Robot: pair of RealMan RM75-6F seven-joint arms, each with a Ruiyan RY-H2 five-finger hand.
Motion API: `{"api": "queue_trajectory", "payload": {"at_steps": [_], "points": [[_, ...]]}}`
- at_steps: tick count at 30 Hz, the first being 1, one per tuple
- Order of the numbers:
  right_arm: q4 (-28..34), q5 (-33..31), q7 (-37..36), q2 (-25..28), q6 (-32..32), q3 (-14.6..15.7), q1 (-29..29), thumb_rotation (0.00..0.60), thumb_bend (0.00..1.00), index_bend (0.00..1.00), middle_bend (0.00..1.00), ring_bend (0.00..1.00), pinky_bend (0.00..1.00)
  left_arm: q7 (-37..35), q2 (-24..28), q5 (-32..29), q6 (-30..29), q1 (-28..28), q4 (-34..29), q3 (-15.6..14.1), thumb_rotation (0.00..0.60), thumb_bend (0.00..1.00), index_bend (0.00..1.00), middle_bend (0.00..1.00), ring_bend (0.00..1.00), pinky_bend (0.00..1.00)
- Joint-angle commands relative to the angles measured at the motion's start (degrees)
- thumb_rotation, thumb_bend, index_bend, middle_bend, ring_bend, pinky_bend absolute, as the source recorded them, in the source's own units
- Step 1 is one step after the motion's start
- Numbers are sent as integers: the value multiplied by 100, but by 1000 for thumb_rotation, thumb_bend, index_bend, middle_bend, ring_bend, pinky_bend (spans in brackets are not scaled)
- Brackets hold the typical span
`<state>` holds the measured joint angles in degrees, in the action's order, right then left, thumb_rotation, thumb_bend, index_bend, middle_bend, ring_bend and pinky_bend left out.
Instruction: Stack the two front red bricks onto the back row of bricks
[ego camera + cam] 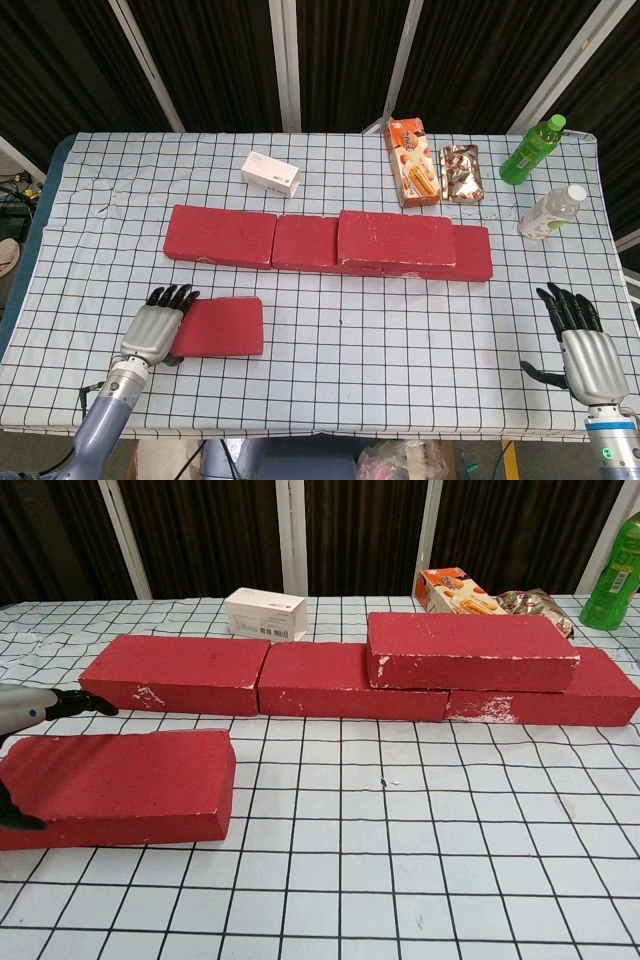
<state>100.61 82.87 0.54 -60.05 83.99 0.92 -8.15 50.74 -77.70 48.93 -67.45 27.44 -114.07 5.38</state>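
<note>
One red brick (218,326) lies flat at the front left, also shown in the chest view (120,780). My left hand (158,326) lies over its left end, fingers stretched past the far edge and thumb (15,820) at the near face; the brick still rests on the table. The back row holds a left brick (220,236), a middle brick (303,243) and a right brick (474,254). Another red brick (397,238) is stacked across the middle and right ones. My right hand (583,350) hovers open at the front right, holding nothing.
Behind the row stand a white box (270,173), an orange snack box (412,160) and a foil packet (462,172). A green bottle (532,148) and a clear bottle (552,212) stand at the far right. The checked tablecloth (380,340) covers the table.
</note>
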Motion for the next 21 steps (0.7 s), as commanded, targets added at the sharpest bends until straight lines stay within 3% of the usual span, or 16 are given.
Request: {"api": "queue_trajectory", "payload": {"at_steps": [1,17,21], "points": [[3,5,10,10,-38,-6,8,600,153,48,0,0,0,11,-98,-46,-55,68,76,-20,600,0,0,0,0,53],[15,-76,28,34,-154,-132,82,600,153,48,0,0,0,196,-383,-364,-303,381,270,-112,600,0,0,1,0,100],[13,-83,35,38,-181,-157,94,600,153,48,0,0,0,254,-429,-460,-365,452,286,-126,600,0,0,45,17,119]]}}
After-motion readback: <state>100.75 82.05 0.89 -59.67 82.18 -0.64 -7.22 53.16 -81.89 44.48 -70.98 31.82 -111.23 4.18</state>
